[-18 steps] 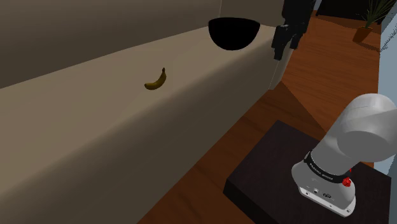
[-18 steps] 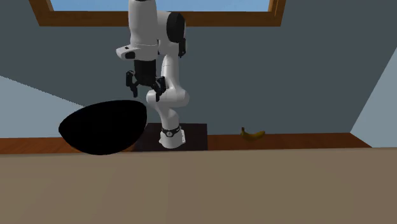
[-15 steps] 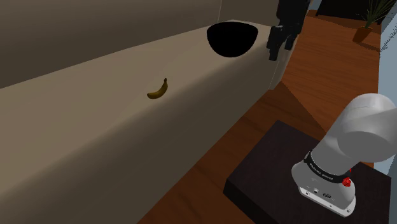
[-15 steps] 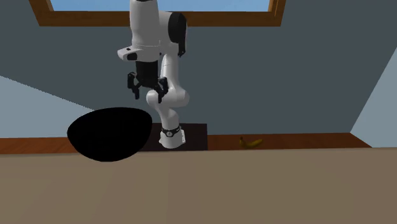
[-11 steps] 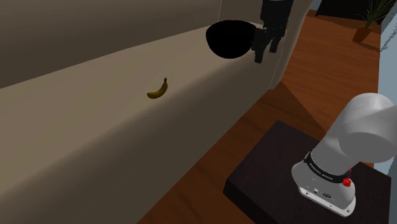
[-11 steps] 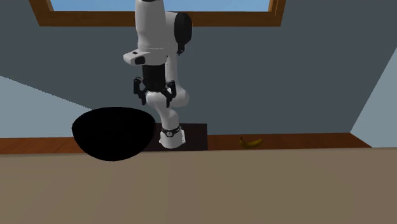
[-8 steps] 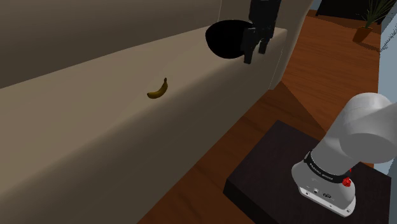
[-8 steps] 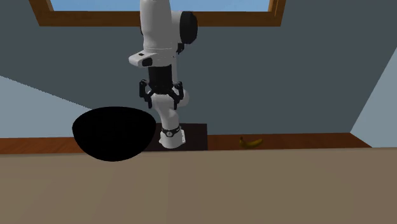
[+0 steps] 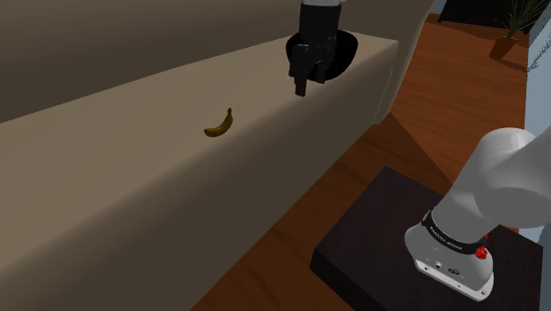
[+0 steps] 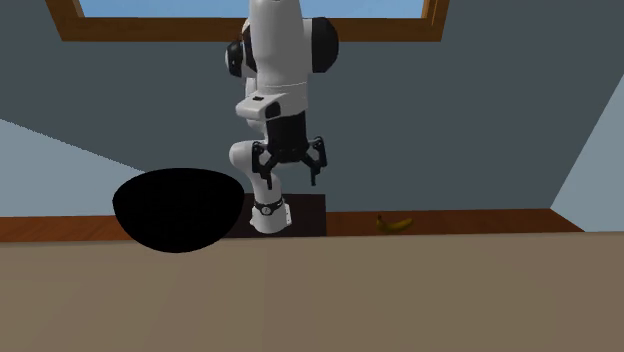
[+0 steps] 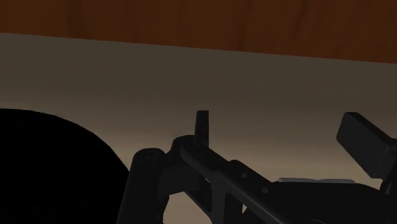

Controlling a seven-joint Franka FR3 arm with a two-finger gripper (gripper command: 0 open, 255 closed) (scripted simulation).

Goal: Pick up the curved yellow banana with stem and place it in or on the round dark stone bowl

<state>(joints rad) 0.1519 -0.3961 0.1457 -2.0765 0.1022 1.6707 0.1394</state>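
A small yellow banana [image 9: 219, 123] lies on the long beige counter [image 9: 124, 185], toward the shoulder view's left. The round black bowl [image 9: 343, 49] stands at the counter's far end, partly hidden behind my gripper [image 9: 302, 84]. The gripper hangs above the counter just in front of the bowl, well apart from the banana. In the second exterior view the gripper [image 10: 290, 172] is open and empty, between the bowl [image 10: 177, 210] and the banana [image 10: 396, 223]. The wrist view has the open gripper [image 11: 283, 137] over the counter, with the bowl [image 11: 44, 172] beside it.
My dark stand [image 9: 415, 256] sits on the wooden floor [image 9: 441, 115] at the shoulder view's lower right. A wall rises behind the counter. A potted plant [image 9: 517, 26] stands far off. A wood-framed window [image 10: 130, 30] is behind the arm.
The gripper has swung from beyond the counter's end across the front of the bowl, toward the shoulder view's left and the banana. The banana and bowl shifted slightly at first, then lay still.
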